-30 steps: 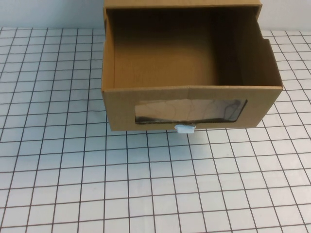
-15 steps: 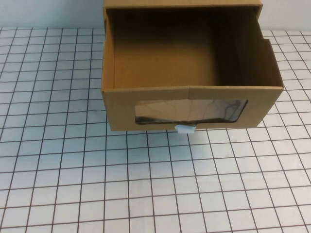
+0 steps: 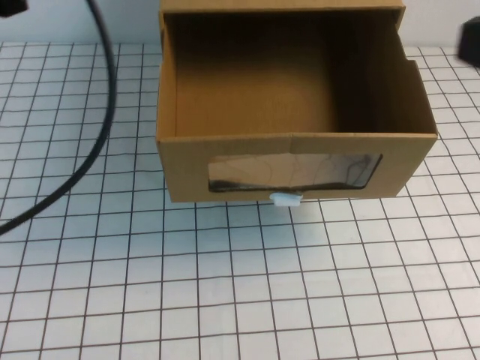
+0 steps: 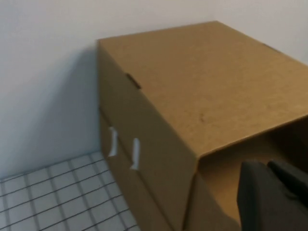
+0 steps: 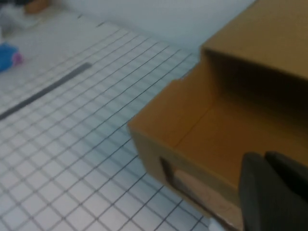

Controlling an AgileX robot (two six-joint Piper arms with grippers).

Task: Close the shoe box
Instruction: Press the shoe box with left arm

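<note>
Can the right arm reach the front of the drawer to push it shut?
Probably yes. The shoe box drawer stands pulled out, bare table before it. The right gripper hovers beside its right front corner; the left gripper is near the sleeve.

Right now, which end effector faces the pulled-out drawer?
The right end effector, beside the shoe box's open drawer; the left end effector is by its sleeve.
</note>
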